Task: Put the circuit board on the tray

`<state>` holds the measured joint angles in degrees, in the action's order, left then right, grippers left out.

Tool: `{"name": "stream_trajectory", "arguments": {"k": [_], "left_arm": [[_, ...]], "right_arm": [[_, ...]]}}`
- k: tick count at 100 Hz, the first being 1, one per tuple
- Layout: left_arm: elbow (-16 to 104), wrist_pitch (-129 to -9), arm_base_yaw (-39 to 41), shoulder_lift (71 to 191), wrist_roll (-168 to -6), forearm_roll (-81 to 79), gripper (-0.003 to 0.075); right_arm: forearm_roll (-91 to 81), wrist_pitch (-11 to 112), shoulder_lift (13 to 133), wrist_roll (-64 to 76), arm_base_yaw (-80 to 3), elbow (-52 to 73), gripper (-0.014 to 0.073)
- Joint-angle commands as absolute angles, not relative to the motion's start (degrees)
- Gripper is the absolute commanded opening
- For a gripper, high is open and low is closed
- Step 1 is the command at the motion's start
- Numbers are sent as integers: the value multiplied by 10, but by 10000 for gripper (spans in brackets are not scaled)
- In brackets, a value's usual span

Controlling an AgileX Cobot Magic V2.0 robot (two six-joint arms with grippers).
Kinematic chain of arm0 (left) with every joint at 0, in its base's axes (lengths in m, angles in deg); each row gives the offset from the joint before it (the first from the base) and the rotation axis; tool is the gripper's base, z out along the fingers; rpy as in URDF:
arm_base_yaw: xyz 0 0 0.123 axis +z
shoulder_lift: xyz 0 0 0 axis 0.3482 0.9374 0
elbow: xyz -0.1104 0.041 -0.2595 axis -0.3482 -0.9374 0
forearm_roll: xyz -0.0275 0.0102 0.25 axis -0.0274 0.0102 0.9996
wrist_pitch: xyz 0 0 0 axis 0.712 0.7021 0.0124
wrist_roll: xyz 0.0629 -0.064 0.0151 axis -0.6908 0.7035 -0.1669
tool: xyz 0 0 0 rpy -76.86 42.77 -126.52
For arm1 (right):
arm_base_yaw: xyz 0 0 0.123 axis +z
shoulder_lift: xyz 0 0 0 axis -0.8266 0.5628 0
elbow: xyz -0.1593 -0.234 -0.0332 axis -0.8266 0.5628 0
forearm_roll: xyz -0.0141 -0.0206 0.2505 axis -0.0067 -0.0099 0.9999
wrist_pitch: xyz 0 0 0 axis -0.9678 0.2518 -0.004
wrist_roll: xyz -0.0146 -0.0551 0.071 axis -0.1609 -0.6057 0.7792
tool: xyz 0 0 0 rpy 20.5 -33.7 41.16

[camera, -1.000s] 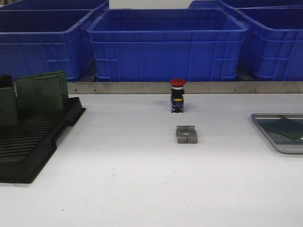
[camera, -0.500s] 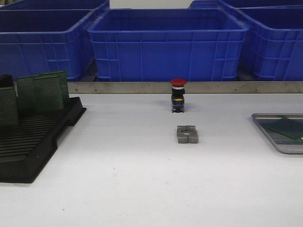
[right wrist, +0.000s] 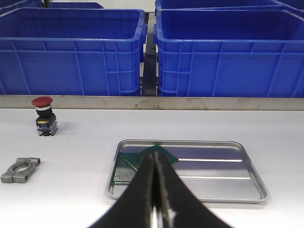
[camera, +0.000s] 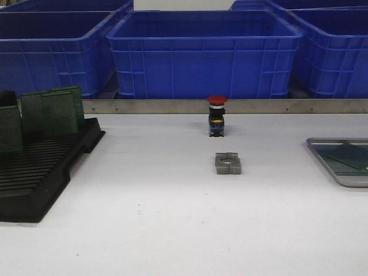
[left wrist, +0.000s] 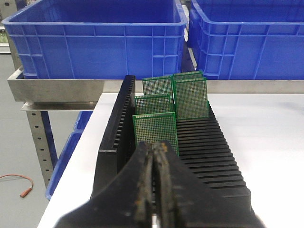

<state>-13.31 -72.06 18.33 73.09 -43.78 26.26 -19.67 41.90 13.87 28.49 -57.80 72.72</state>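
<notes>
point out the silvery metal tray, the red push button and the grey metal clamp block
silvery metal tray (right wrist: 218,187): right wrist view, bare floor
red push button (camera: 217,100): front view, red cap
grey metal clamp block (camera: 227,163): front view, top face

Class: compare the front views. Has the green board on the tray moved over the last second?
No. The board has stayed as it was on the tray, whose rim has stayed put on the table.

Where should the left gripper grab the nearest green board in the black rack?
Probably by its top edge, coming from above. The nearest board stands upright in the rack, bottom edge down in the slots, top edge free, other boards close behind. The left gripper, shut now, would need to open first.
</notes>
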Motion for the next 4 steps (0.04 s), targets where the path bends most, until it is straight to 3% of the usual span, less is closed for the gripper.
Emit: {"name": "stream_trajectory", "arguments": {"k": [1,4], "left_arm": [[-161,-767,179,714,-433,263,-20],[-161,-767,179,714,-433,263,-20]], "right_arm": [[-202,376,124,285,-580,721,-60],[-202,376,124,285,-580,721,-60]]}}
